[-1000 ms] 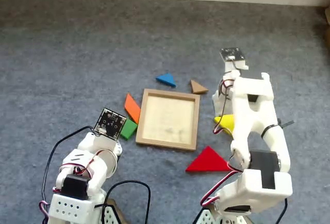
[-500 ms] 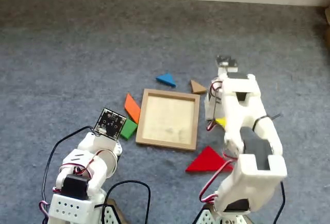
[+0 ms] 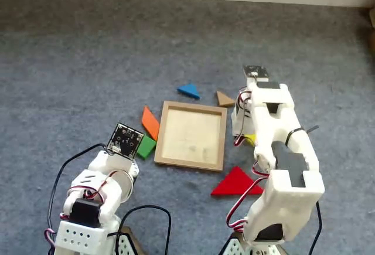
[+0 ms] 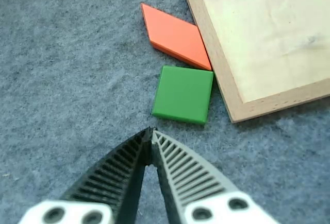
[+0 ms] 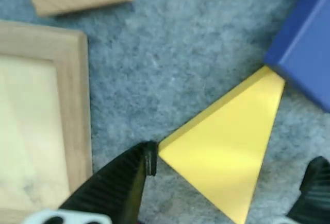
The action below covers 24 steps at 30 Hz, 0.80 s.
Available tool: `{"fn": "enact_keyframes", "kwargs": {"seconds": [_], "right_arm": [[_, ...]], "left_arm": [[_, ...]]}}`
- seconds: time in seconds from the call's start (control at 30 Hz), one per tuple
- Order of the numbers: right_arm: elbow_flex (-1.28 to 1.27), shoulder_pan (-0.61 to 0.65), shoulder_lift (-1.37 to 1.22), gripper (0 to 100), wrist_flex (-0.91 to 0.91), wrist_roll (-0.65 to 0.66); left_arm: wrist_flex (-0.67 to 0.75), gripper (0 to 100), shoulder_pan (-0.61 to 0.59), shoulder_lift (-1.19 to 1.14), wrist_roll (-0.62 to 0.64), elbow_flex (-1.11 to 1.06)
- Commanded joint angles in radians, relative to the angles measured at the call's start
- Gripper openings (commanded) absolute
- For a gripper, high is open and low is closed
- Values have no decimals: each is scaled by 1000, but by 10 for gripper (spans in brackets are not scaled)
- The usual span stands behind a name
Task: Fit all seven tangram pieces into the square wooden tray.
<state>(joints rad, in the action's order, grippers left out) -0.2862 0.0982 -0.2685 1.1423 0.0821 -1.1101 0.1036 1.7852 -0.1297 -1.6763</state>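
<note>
The right fingers (image 5: 124, 183) stand released on both sides of the yellow triangle (image 5: 227, 136) (one tip touches its corner), which lies on the worktop (image 5: 196, 54) near the tray (image 5: 77, 105). The left fingers (image 4: 180, 167) are clenched together, near the green square (image 4: 183, 94)

square piece (image 4: 183, 94) beside tray (image 4: 210, 38), parallelogram (image 4: 177, 36) behind
</note>
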Motion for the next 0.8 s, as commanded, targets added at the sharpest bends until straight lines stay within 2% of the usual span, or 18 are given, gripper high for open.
{"fn": "enact_keyframes", "kwargs": {"seconds": [0.0,0.23,0.3,0.5,0.77], "right_arm": [[59,8,8,413,-44,-12],[58,8,8,413,-56,-12],[58,7,8,378,-56,-12],[51,5,13,184,-48,-8],[124,2,64,166,77,-5]], "left_arm": [[-3,8,-2,16,5,-19],[-3,8,-2,16,5,-19],[-3,8,-2,16,5,-19],[-3,8,-2,16,5,-19],[-3,8,-2,16,5,-19]]}}
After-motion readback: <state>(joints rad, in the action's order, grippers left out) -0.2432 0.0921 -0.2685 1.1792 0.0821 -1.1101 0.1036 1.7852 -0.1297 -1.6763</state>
